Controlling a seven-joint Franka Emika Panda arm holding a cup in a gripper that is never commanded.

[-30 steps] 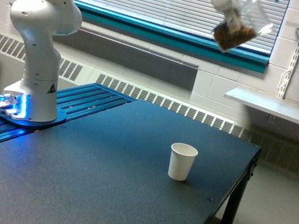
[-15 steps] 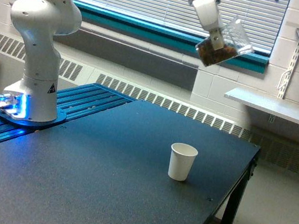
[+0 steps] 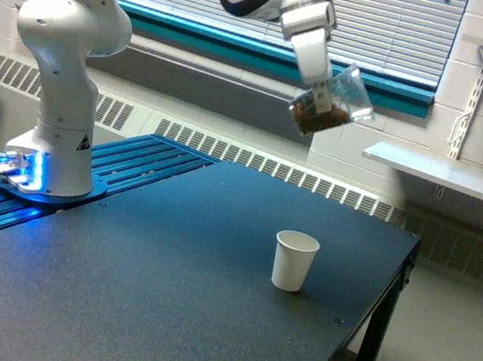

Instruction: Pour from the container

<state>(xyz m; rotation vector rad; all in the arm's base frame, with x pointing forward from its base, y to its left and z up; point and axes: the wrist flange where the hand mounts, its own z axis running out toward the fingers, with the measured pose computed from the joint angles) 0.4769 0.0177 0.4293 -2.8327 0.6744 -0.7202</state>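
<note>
Carrying, not yet pouring. Gripping the clear cup (image 3: 334, 101) in the claw (image 3: 319, 94), jaws clamped on the cup wall. Hanging in the air high over the table (image 3: 157, 296), well apart from the white paper cup (image 3: 294, 261), which is standing upright directly below, at about 6 o'clock of the clear cup. Tilting already, mouth pointing toward 2 o'clock, away from the paper cup. Showing brown grains through the wall, heaping in the low corner at about 8 o'clock; nothing spilling. Judging next: lowering toward the paper cup and turning the mouth over its rim before tipping.
</note>
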